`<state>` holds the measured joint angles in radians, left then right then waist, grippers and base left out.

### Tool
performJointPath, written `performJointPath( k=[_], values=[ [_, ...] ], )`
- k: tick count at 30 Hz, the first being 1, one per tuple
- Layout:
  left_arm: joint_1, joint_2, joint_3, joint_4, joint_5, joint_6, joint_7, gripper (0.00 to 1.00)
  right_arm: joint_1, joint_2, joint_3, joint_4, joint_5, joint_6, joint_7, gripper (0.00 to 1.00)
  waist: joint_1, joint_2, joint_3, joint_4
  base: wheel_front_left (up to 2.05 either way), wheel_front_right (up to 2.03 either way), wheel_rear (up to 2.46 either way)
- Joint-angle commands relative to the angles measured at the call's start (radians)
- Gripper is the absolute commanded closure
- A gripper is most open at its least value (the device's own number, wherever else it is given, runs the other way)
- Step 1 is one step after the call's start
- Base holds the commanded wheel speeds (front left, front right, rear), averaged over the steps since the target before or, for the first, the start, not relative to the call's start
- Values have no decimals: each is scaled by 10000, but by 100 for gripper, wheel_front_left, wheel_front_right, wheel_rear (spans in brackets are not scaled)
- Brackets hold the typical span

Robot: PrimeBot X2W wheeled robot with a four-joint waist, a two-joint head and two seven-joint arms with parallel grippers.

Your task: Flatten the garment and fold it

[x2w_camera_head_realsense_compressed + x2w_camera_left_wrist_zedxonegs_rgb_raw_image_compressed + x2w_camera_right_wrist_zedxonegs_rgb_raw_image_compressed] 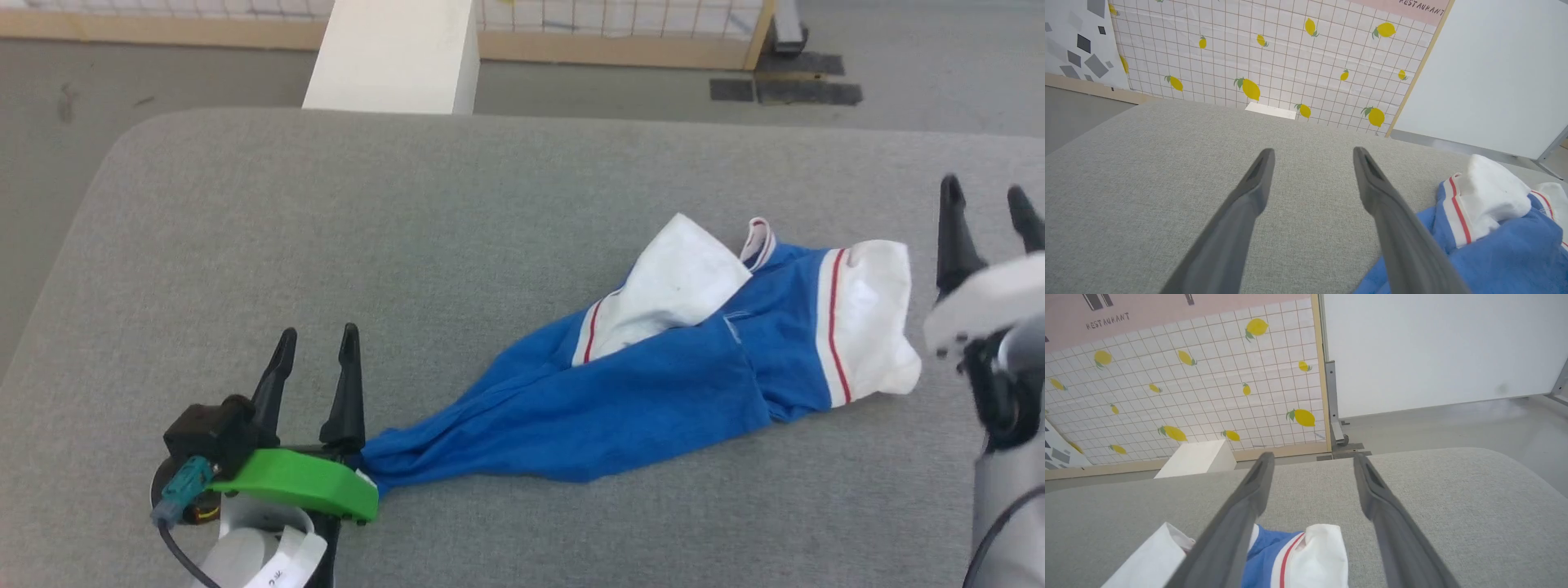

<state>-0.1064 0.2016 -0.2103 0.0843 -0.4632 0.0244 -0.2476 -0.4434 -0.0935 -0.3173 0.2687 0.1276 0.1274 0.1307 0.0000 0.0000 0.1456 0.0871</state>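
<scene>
The garment [653, 384], a royal-blue T-shirt with white sleeves and red-striped trim, lies bunched and twisted on the grey table [408, 229], stretched from lower left to right. My left gripper [317, 339] stands open at the shirt's narrow lower-left end, nothing between its fingers; the blue cloth [1494, 253] lies to the right of them. My right gripper [984, 196] is open just right of the white sleeve [873, 318], above the table; in its wrist view the sleeve [1318, 555] lies below and between the fingers, apart from them.
A white block [396, 53] stands beyond the table's far edge, in front of a lemon-patterned tiled panel [1290, 53]. Grey floor [898, 114] surrounds the table. Bare table surface spreads to the left and behind the shirt.
</scene>
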Motion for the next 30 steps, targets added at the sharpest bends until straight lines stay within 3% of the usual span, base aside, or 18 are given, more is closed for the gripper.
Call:
performJointPath(
  k=[1,10,19,25,30],
  values=[
    [137,93,22,-53,-46,46,52,0,468,80,70,-160,52,33,-393,0,0,0,-367,-329,0,0,0],
    [381,78,-120,-104,-180,39,192,0,2830,382,22,-787,634,33,-1537,0,0,0,-665,-390,0,0,0],
    [-48,-86,-472,-18,-298,-71,630,0,3500,429,-11,-1006,1148,33,-1614,0,0,0,-509,-548,0,0,0],
    [-1714,-419,-1135,321,-424,-448,1846,0,3251,430,377,-1075,995,33,-1513,0,0,0,-157,-826,0,0,0],
    [-3532,-909,-1853,1167,-714,-786,3483,0,2879,431,812,-1073,1011,33,-1519,0,0,0,300,-1131,0,0,0]
  ],
)
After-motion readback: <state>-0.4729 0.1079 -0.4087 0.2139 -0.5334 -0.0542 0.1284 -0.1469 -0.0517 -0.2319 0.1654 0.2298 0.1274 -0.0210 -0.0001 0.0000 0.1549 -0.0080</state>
